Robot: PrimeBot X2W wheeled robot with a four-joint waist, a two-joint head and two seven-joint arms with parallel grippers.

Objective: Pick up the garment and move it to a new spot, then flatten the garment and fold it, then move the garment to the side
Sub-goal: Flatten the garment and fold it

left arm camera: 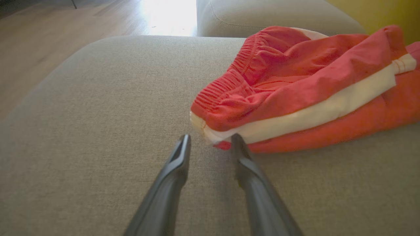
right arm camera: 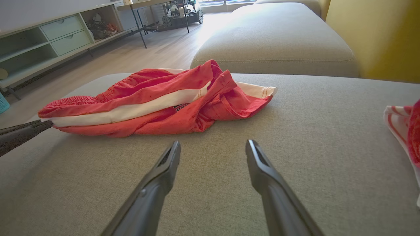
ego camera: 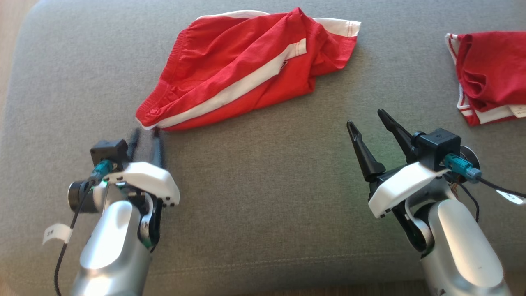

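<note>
Nearest in, the cable tags: a white tag [ego camera: 57,234] hangs off the left arm's cable and another [ego camera: 509,197] off the right. Both carry small marks, too tiny to read.

Up to the left pincer [ego camera: 146,133]. Its two dark fingers stand a narrow gap apart, low on the grey sofa seat [ego camera: 263,185], with the tips right at the waistband corner of the red shorts [ego camera: 246,70]. The wrist view shows bare cushion between the fingers, so I'd call it empty, touching cloth at most with one tip.

Across to the right pincer [ego camera: 365,117]: spread wide, holding nothing, hovering over open cushion well short of the shorts.

Now the shorts themselves. They lie mid-seat, slanting from the left pincer up towards the far edge, white side stripe on top, one leg bunched and doubled over. They are rumpled, not flat and not folded. Whether this is the new spot, I cannot tell. By my reading, flattening, folding and the shift to the side are all left to do. A small dark print [ego camera: 283,63] sits by the stripe; it is illegible.

Far right, a second red garment [ego camera: 489,74] with white trim lies apart, and its pale label [ego camera: 517,110] is unreadable too.
</note>
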